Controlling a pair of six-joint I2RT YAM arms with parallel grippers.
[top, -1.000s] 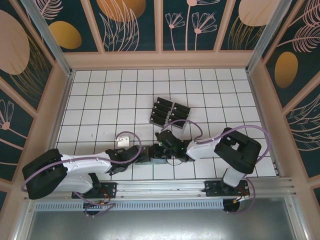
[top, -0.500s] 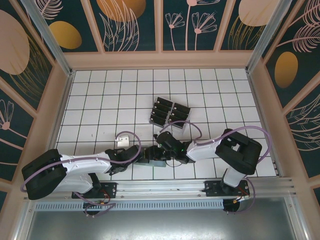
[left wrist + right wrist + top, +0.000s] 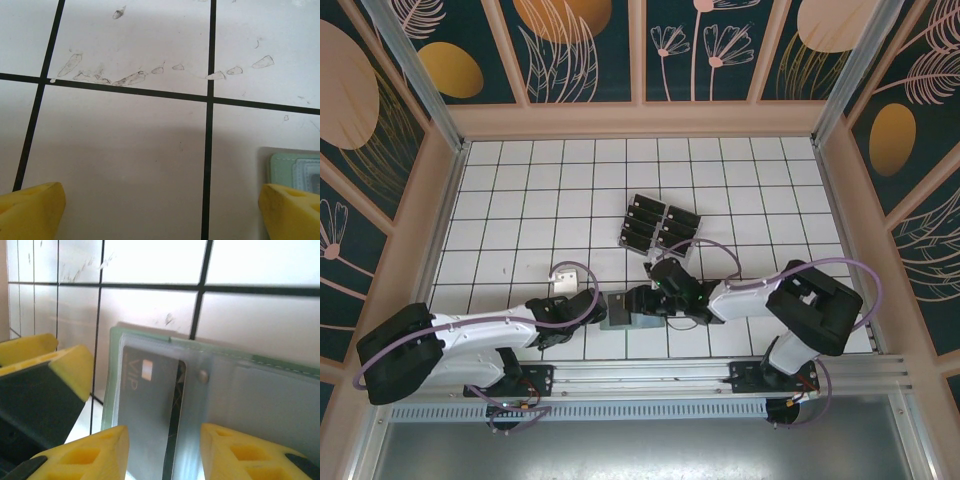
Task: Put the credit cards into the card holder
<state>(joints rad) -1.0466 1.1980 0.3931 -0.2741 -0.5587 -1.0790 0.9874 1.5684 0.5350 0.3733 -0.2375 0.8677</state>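
Observation:
The sage-green card holder [image 3: 250, 390] lies open on the tiled floor, with its corner at the right edge of the left wrist view [image 3: 295, 170]. A grey card marked VIP [image 3: 145, 400] sits in its left pocket, and a black card's edge [image 3: 176, 410] shows beside it. My right gripper [image 3: 165, 455] is open, its yellow fingers [image 3: 85, 455] straddling the card just above the holder. My left gripper [image 3: 160, 215] is open over bare tile, left of the holder. From above, the holder [image 3: 618, 311] lies between the left gripper [image 3: 590, 306] and the right gripper [image 3: 652, 300]. More black cards [image 3: 658, 224] stand in a rack behind.
A small white object [image 3: 565, 283] sits on the floor beside the left arm. The rack holding the black cards stands about two tiles beyond the holder. Dark patterned walls [image 3: 450, 200] enclose the tiled floor, and a metal rail [image 3: 640, 372] runs along the near edge.
My left gripper has stayed just left of the holder. The right arm has shifted slightly right. The holder now lies partly uncovered between the two grippers.

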